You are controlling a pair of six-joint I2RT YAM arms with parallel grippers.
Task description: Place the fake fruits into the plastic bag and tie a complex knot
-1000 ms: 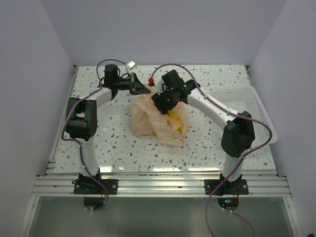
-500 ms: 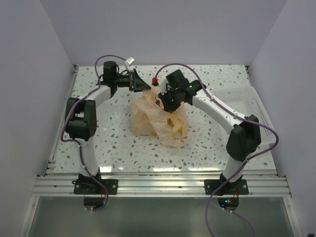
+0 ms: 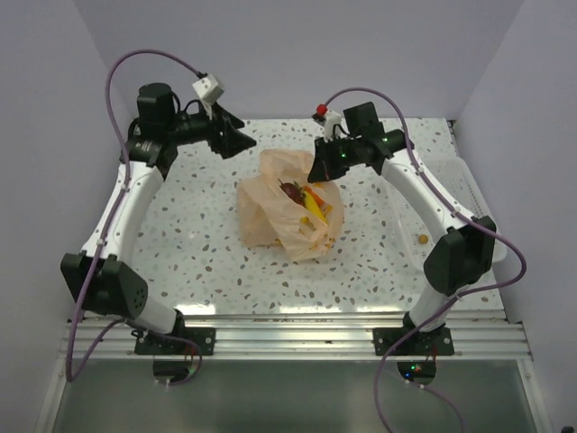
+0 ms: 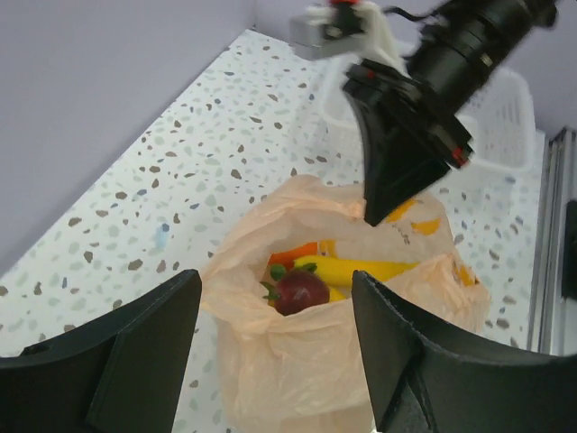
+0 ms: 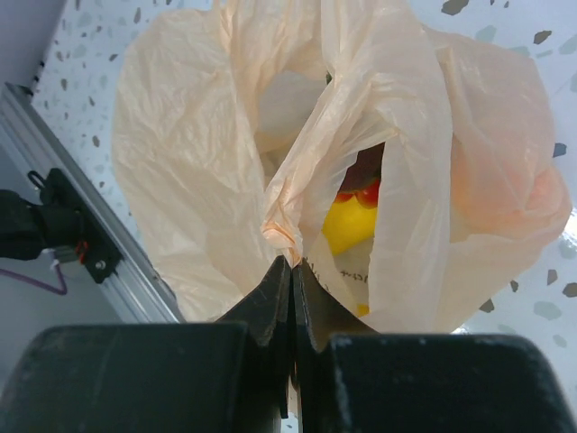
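The peach-orange plastic bag (image 3: 270,221) lies mid-table with its mouth agape. Inside it show a dark plum (image 4: 300,291), a yellow banana (image 4: 365,268) and a bit of orange. My left gripper (image 4: 275,281) hangs open above the bag's left side, holding nothing; in the top view the left gripper (image 3: 240,142) is up and back-left of the bag. My right gripper (image 5: 293,262) is shut on a bunched fold of the bag's rim, at the mouth's far right edge (image 3: 318,173). Yellow fruit (image 5: 352,225) and red pieces (image 5: 361,194) show through the opening. No knot is visible.
A white plastic tray (image 3: 475,194) stands at the right edge of the table, with a small orange piece (image 3: 422,239) in it. White walls close in the back and both sides. An aluminium rail (image 3: 288,338) runs along the near edge.
My left gripper opened, let go of the bag and rose back to the left. The right gripper shut on the bag's rim and pulled it right, exposing the fruits.
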